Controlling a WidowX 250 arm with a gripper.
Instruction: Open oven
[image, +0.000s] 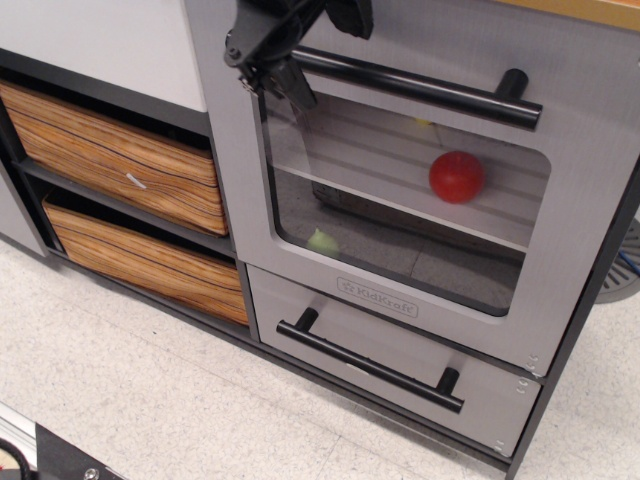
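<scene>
Floor (150, 400) of pale speckled vinyl fills the foreground, and above it a small grey drawer (380, 365) with a black bar sits shut beneath the oven (420, 220). At nine o'clock, two wood-grain drawers (120, 170) stand closed in their dark frame. The oven door, at centre and reaching toward two o'clock, lies flush with its surround, its window showing a red ball (457, 176) on the rack and a pale green object (322, 241) lower down. At eleven o'clock the gripper (300, 45) crowds the left end of the long black handle (420, 88); one dark finger hangs below the bar and another part of the tool rises above it, though whether the jaws are closed on the bar or merely straddle it cannot be told, the upper part being cut off by the frame edge. Judged from this, the approach looks done, while the grip is unconfirmed and the whole pull remains, the door not yet open.
</scene>
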